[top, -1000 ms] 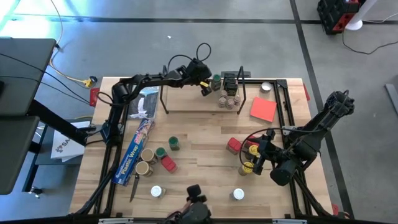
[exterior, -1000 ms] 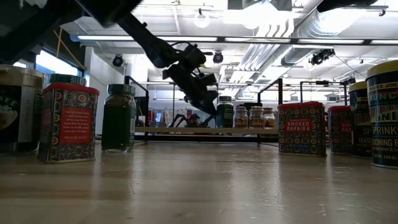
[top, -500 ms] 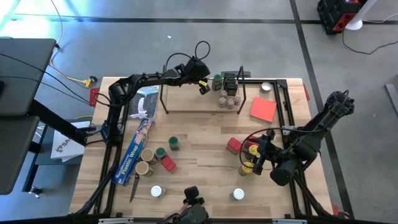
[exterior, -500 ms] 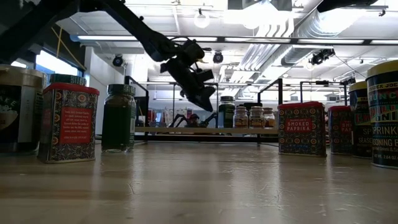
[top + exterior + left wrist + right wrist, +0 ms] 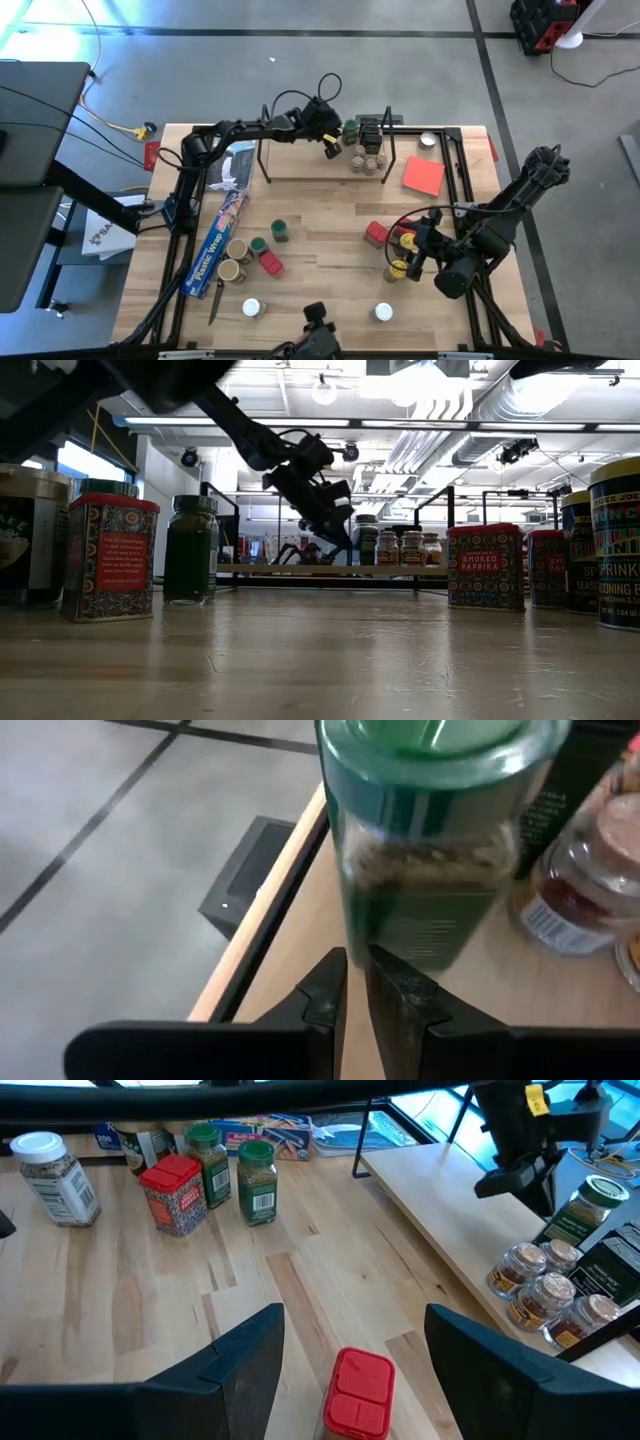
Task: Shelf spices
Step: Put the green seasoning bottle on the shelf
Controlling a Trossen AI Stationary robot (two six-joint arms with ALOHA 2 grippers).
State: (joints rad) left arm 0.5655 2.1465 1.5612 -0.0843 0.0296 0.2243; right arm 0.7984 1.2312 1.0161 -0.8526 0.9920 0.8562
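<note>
On the shelf (image 5: 300, 165), a light-wood board at the table's far side, several spice jars (image 5: 368, 152) stand in a cluster toward its right end. My left gripper (image 5: 333, 143) hangs over the shelf just left of a green-lidded jar (image 5: 430, 850). Its fingers are shut to a thin slit and point at the jar's lower wall. My right gripper (image 5: 415, 250) waits open above the table's right near part. A red tin (image 5: 358, 1392) stands below it. More spices (image 5: 255, 250) stand loose on the tabletop. My left gripper's shut fingertips (image 5: 335, 970) stand against the lower wall (image 5: 400, 935) of the green-lidded jar. They come from the table's left, slanting down. I cannot tell whether they touch it. The jar stands upright on the shelf board.
A long blue plastic-wrap box (image 5: 218, 245) lies along the table's left side. A flat red square sheet (image 5: 423, 175) lies right of the shelf. White-lidded jars (image 5: 251, 307) (image 5: 383, 313) stand near the front edge, and yellow-lidded jars (image 5: 400, 268) stand by my right gripper.
My left gripper has dipped a little and edged toward the green-lidded jar on the shelf.
</note>
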